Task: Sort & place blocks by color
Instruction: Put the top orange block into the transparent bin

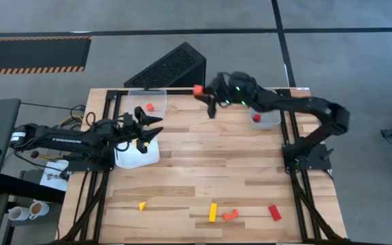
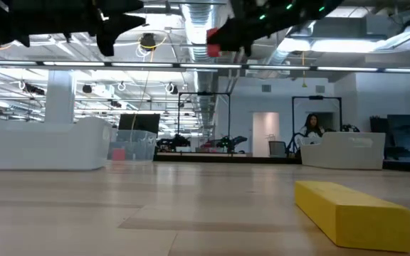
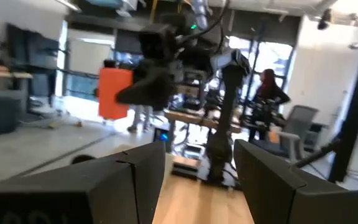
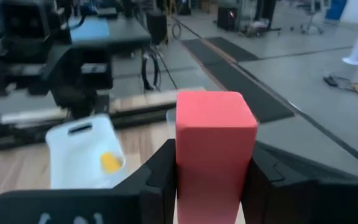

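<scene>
One red block (image 4: 215,148) sits clamped in your right gripper (image 1: 203,92), so carry it level over the bin (image 1: 146,100) holding a red block, then release.

The right arm is stretched out toward the tabletop's far edge, and its hand (image 1: 203,92) is held raised and clamped on a red block (image 4: 213,146). The left arm is kept at the left side, its hand (image 1: 154,125) spread apart.
</scene>
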